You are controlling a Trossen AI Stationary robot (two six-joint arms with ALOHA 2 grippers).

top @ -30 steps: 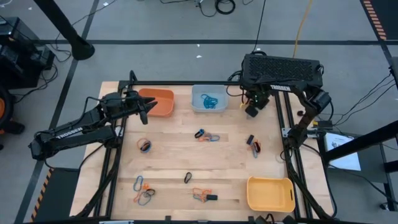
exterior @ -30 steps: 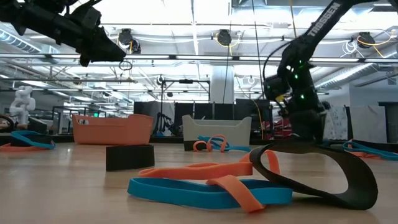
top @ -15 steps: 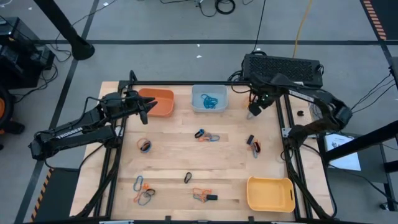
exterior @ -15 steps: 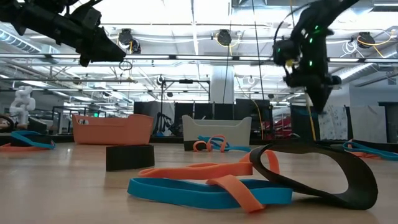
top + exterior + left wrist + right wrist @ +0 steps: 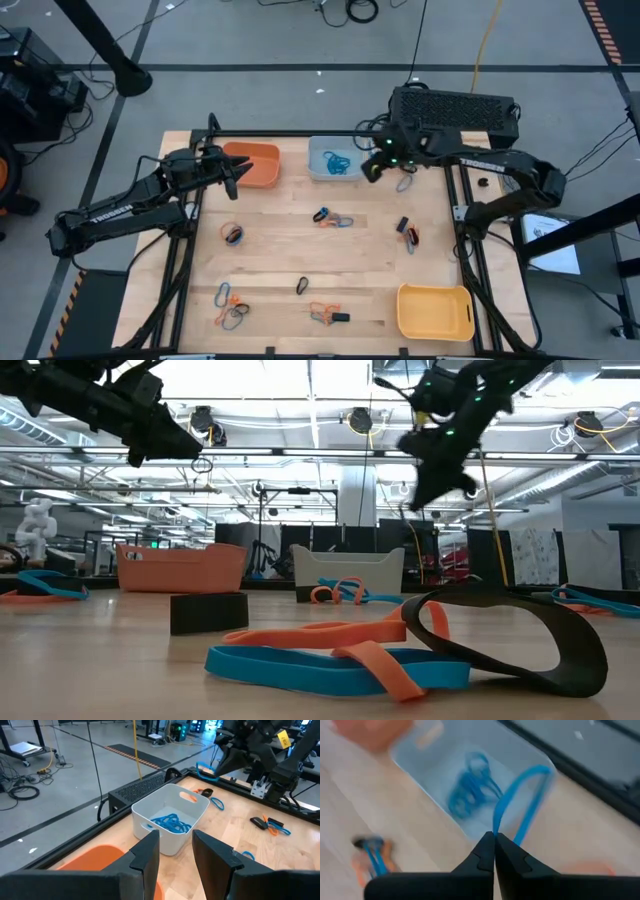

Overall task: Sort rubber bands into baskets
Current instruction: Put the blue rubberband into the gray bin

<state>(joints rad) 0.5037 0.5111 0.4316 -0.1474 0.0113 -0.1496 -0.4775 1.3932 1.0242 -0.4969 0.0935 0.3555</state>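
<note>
The left claw (image 5: 232,176) was found raised beside the orange basket (image 5: 255,163), at that basket's left edge, with its fingers (image 5: 145,860) parted and nothing seen between them. The orange basket stood at the far edge of the tabletop (image 5: 370,262), to the left of the pale blue-grey basket (image 5: 336,158). Several blue rubber bands (image 5: 337,161) were observed lying inside the pale blue-grey basket. Loose rubber bands were noted on the tabletop nearer than that basket: a blue and orange group (image 5: 333,218) directly in front of it, a group of three to the left of that group, and further clusters (image 5: 231,308) toward the near edge. The right claw (image 5: 370,170) was found raised just to the right of the pale blue-grey basket, its fingertips pressed together on a blue rubber band (image 5: 520,805), which was seen as a loop standing out beyond the fingertips. Another small group of bands (image 5: 408,233) lay to the right of the central group. The yellow basket (image 5: 435,311) stood at the near right corner of the tabletop, well apart from the pale blue-grey basket.
</note>
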